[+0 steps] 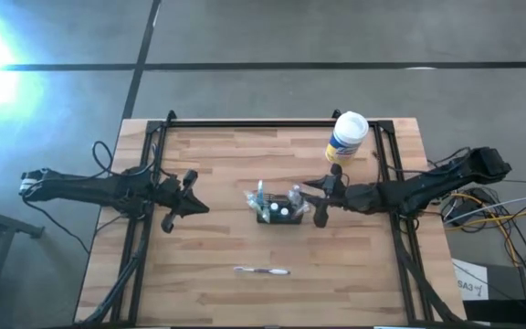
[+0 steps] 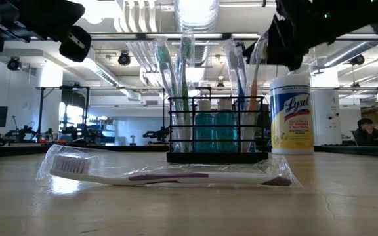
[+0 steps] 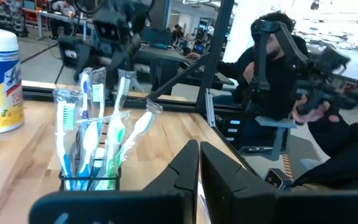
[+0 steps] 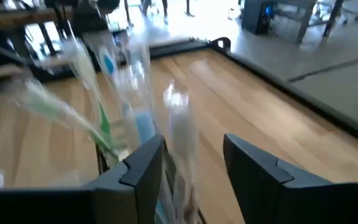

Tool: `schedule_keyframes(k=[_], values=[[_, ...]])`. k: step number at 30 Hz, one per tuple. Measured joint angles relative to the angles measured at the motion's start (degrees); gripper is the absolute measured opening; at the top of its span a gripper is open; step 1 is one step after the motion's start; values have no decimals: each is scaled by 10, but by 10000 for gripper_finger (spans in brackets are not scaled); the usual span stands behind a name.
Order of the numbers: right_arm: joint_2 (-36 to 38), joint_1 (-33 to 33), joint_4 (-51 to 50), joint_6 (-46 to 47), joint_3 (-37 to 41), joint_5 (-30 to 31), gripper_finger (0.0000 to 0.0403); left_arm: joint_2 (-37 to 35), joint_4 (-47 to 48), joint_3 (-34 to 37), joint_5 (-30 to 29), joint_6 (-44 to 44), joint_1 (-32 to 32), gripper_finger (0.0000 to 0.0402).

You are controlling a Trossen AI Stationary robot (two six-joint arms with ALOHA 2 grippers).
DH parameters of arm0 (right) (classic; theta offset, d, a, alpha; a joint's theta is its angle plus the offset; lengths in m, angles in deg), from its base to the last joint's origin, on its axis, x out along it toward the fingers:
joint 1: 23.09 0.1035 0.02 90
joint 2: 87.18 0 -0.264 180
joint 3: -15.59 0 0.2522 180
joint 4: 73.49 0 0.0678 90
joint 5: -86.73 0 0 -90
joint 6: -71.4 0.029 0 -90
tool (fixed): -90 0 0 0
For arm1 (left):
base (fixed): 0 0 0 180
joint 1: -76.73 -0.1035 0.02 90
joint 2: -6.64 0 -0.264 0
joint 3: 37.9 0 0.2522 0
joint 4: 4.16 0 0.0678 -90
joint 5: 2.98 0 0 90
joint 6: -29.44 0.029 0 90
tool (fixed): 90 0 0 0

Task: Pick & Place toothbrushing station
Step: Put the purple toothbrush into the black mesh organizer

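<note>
The toothbrushing station (image 1: 278, 210), a small black slotted holder, stands on its base at the table's middle. Several wrapped toothbrushes (image 2: 186, 85) stick up out of it. My right gripper (image 1: 319, 208) is just right of the station, raised to the height of the brush tops. In the right wrist view this gripper (image 4: 194, 140) is open, its fingers on either side of one wrapped toothbrush (image 4: 179, 121) that stands in the station. My left gripper (image 1: 204, 206) hovers left of the station, shut (image 3: 199, 146) and holding nothing. My right gripper's open fingers come level from the table's right side and flank the upper part of the wrapped toothbrush (image 4: 180, 134). The brush stands close to one finger (image 4: 143, 165). Whether that finger touches it, I cannot tell.
A wrapped toothbrush (image 1: 261, 270) lies flat near the table's front edge. A white-and-yellow wipes canister (image 1: 347, 137) stands at the far right, behind my right gripper. A person (image 3: 278, 74) sits beyond the table.
</note>
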Motion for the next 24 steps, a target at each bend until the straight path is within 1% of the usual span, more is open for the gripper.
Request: schedule_keyframes(k=[3, 6, 8, 10, 12, 15, 17, 20, 24], values=[[30, 8, 6, -55, -15, 2, 173, 0, 4, 0, 8, 4, 0, 19], [59, 38, 4, -117, -51, 4, 174, 0, 3, 0, 8, 5, 0, 19], [69, 65, -38, -139, -94, 2, 171, 0, 3, 0, 8, 13, 0, 19], [61, 90, -133, -137, -153, 2, 167, 0, 3, 0, 8, 27, 0, 19], [33, 111, -245, -102, -217, 2, 165, 0, 3, 0, 8, 46, 0, 19], [-29, 141, -410, -20, -306, -16, 167, 1, 3, 0, 8, 77, 0, 19], [-75, 159, -486, 37, -357, -25, 171, 1, 3, 0, 8, 88, 0, 19], [-144, 186, -551, 94, -426, -36, 176, 1, 3, 0, 7, 97, 0, 19], [-239, 215, -574, 108, -505, -39, 174, 1, 3, 0, 4, 128, 0, 19]])
